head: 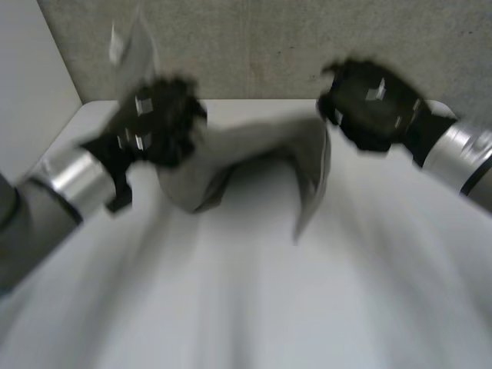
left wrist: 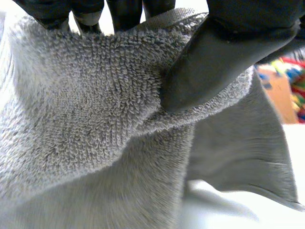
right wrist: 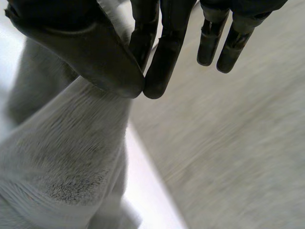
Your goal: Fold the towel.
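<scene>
A grey terry towel (head: 254,157) hangs in the air over the far part of the white table (head: 246,307), stretched between both hands and hanging lower at the ends than in the middle. My left hand (head: 157,123) is shut on its left end; up close, the thumb (left wrist: 214,62) presses the towel (left wrist: 95,119) against the fingers. My right hand (head: 373,104) is shut on the right end, where thumb (right wrist: 90,52) and fingers pinch the towel (right wrist: 66,157) by its edge. A loose flap hangs down below the right hand.
A grey wall (head: 269,46) rises just behind the table's far edge, close to both raised hands. Colourful objects (left wrist: 295,81) stand off to the side, past the left hand.
</scene>
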